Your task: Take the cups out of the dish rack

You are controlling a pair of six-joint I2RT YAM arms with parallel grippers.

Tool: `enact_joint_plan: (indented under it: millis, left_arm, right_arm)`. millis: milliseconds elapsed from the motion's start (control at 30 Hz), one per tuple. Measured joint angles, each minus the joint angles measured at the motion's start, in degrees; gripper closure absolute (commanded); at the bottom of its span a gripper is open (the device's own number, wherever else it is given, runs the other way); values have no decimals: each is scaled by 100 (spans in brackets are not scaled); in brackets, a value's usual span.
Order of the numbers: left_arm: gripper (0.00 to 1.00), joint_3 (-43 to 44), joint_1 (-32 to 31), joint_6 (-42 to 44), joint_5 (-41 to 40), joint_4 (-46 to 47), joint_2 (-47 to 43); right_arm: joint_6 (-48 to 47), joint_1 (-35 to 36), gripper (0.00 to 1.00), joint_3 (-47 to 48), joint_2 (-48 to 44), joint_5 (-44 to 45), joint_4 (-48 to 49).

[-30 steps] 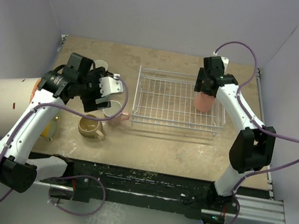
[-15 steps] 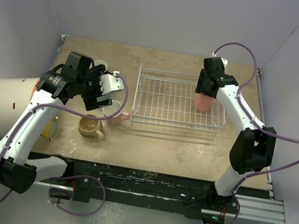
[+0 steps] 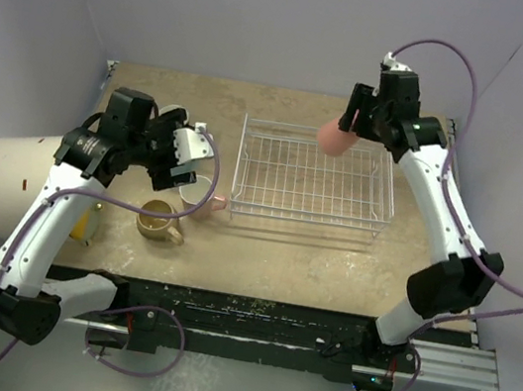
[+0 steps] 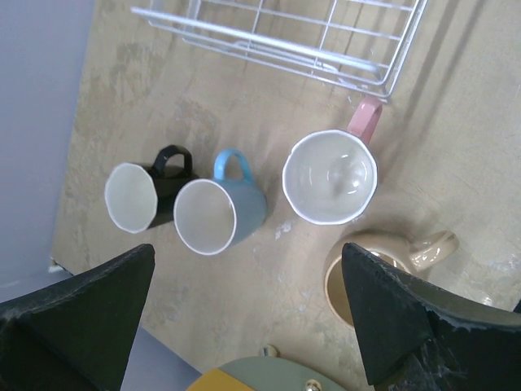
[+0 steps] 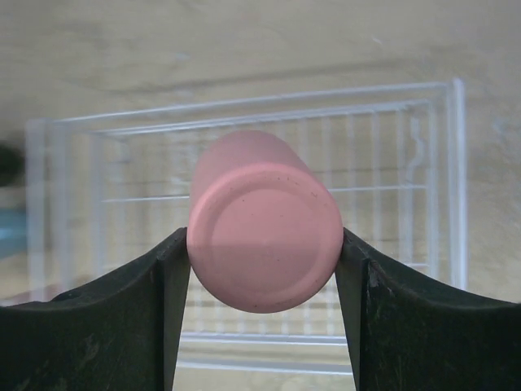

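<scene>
Above dish rack (image 3: 314,179): right gripper (image 5: 262,252) clamps coral tumbler (image 5: 262,244).

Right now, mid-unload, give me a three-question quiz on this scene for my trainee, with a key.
1. True or false: a cup stands inside the dish rack.
2. What does the right gripper hold? A) a spoon B) the coral tumbler C) nothing
3. How many mugs stand on the table left of the rack?

Key
1. False: the rack is empty.
2. B, held above the rack.
3. Four: black mug, blue mug, pink mug, tan mug.
</scene>
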Motion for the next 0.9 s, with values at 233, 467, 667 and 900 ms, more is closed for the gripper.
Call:
enact_joint_plan:
  millis: [233, 467, 667, 900]
  left_arm:
    - [1, 0, 0, 549, 538, 667, -459]
    - [1, -129, 0, 1255, 1113, 1537, -796]
    - [1, -284, 0, 1731, 2011, 2000, -1287]
    - [4, -367, 0, 2177, 2603, 2197, -1617]
  right_arm:
    - [1003, 122, 70, -225, -1370, -2472, 678]
    - [2693, 321, 71, -1657, -2350, -4457, 2387]
    - [3893, 793, 72, -2516, -2433, -5160, 3799]
    - [4774, 1246, 72, -2903, -2435, -5434, 4953]
